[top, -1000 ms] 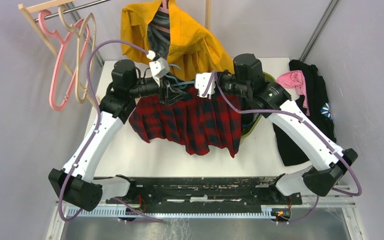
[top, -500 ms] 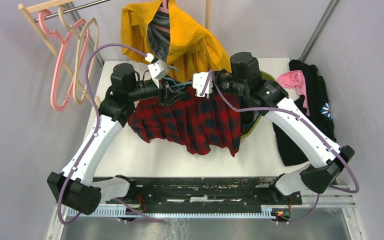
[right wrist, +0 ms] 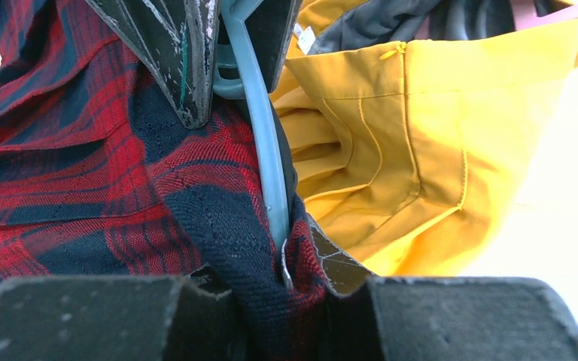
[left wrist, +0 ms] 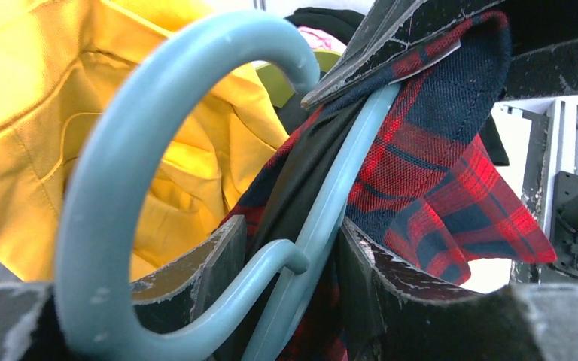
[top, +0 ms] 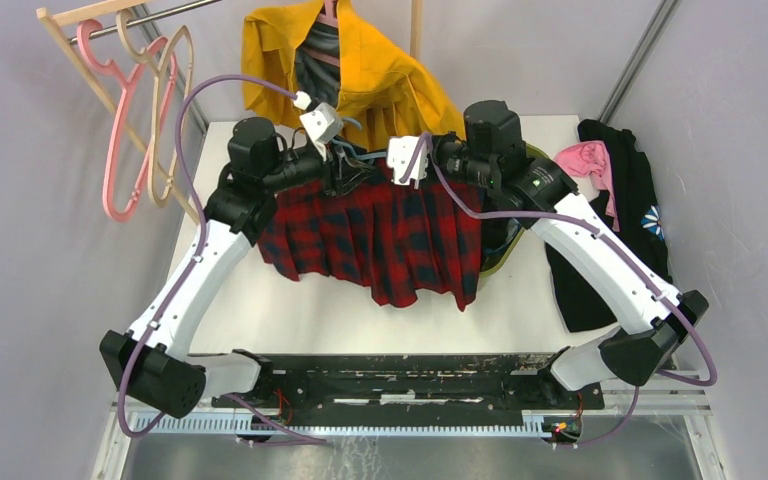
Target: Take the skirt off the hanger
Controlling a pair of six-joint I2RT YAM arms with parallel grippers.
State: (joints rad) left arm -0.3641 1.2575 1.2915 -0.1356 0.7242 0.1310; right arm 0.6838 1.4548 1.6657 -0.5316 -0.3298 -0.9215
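Note:
A red-and-navy plaid skirt [top: 390,235] hangs from a light blue hanger [top: 365,158] held up between my two grippers at the back of the table. My left gripper [top: 350,175] is shut on the hanger's neck just below the hook. In the left wrist view the hanger [left wrist: 120,150] curves large on the left, and the left gripper [left wrist: 293,263] presses its stem along with a fold of skirt [left wrist: 436,165]. My right gripper [top: 388,172] is shut on the skirt's waistband. In the right wrist view the right gripper [right wrist: 286,278] pinches the skirt [right wrist: 60,165] beside the hanger's bar [right wrist: 260,135].
A yellow jacket [top: 360,70] hangs right behind the grippers. Pink and beige hangers [top: 130,120] dangle from a rack at the back left. A black garment [top: 610,220] and pink cloth [top: 585,158] lie at the right edge. A yellow-green bowl [top: 495,262] sits under the right arm.
The left jaws have narrowed onto the hanger's neck. Both grippers and the hanger have shifted slightly towards the back, carrying the skirt with them.

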